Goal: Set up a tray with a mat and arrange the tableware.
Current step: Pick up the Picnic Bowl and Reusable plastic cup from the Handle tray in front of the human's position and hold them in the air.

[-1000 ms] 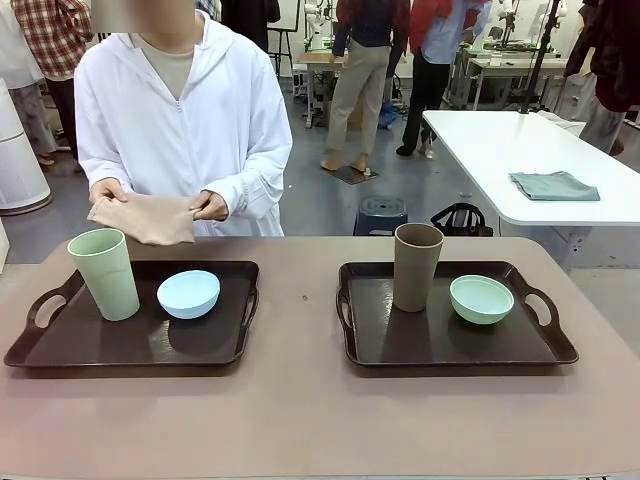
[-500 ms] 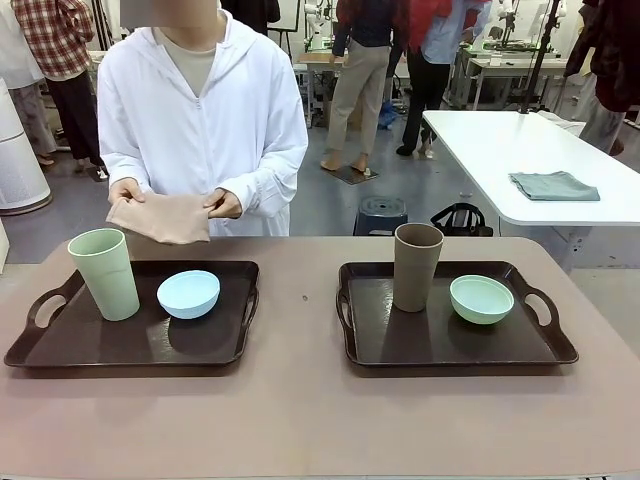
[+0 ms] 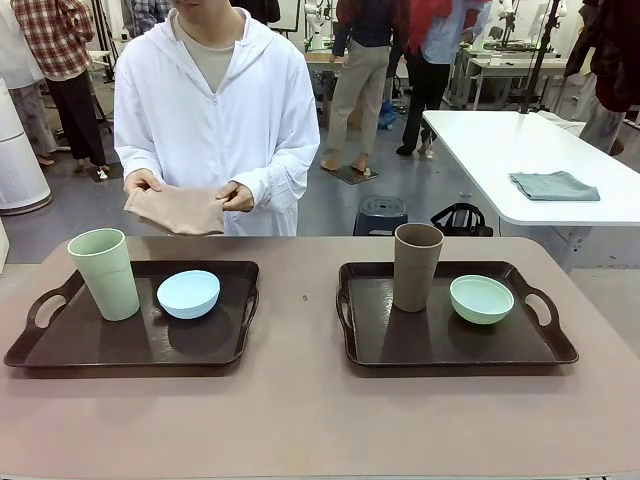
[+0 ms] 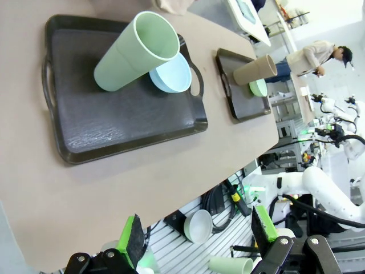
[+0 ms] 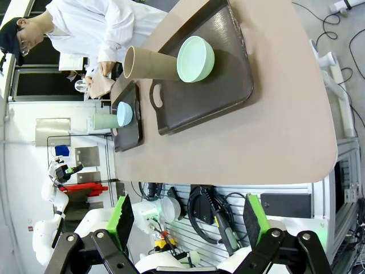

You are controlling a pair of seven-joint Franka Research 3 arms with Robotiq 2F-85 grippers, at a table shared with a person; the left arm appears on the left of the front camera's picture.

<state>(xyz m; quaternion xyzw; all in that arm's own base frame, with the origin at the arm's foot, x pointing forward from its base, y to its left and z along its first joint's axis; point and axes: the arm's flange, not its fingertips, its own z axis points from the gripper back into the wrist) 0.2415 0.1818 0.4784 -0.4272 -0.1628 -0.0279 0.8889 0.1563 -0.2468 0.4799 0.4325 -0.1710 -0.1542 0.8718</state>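
Left gripper and right gripper are hanging wide open and empty off the table edge, bare top ahead, pale green cup and light blue bowl sitting beyond the left claw, brown cup and mint green bowl beyond the right, person drifting rightward from before, holding what looks like a mat.

Table bears left tray, right tray, apart.

Person holding mat shifted right, seemingly straightening.
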